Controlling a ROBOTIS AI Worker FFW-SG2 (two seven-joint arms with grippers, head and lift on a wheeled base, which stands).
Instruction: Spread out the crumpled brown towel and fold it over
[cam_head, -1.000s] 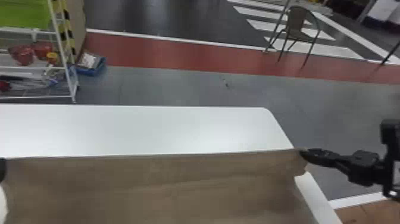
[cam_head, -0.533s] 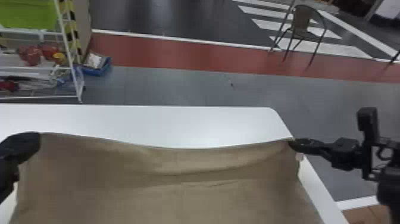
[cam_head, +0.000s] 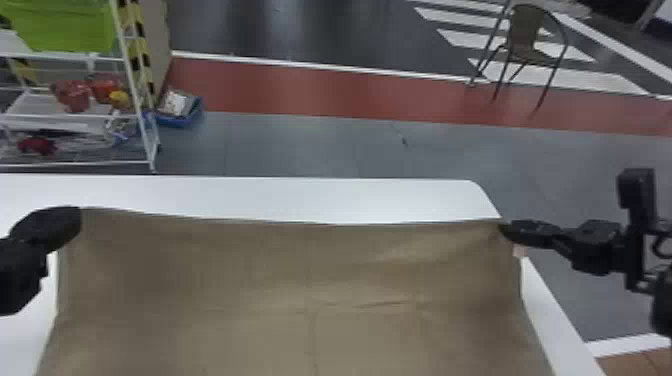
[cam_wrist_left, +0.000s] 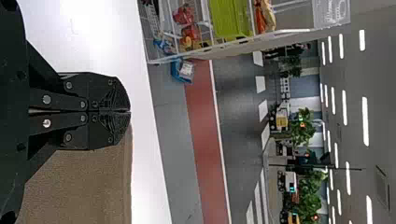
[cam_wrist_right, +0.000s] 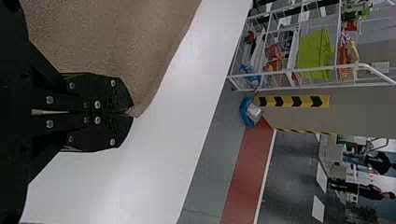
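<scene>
Two far corners of the wide brown cloth towel (cam_head: 300, 290) are being held in the head view, the left black gripper (cam_head: 79, 220) gripping one, the right black gripper (cam_head: 503, 228) the other. The towel is spanning the white round-cornered table (cam_head: 350, 200). In the left wrist view, the fingers (cam_wrist_left: 109, 95) are pressing together, pinching a corner. In the right wrist view, the fingers (cam_wrist_right: 109, 133) are likewise pinching the opposite corner.

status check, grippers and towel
left tool and right tool shut on towel corners; towel stretched between them, unfolded; nothing seen lying on it
</scene>
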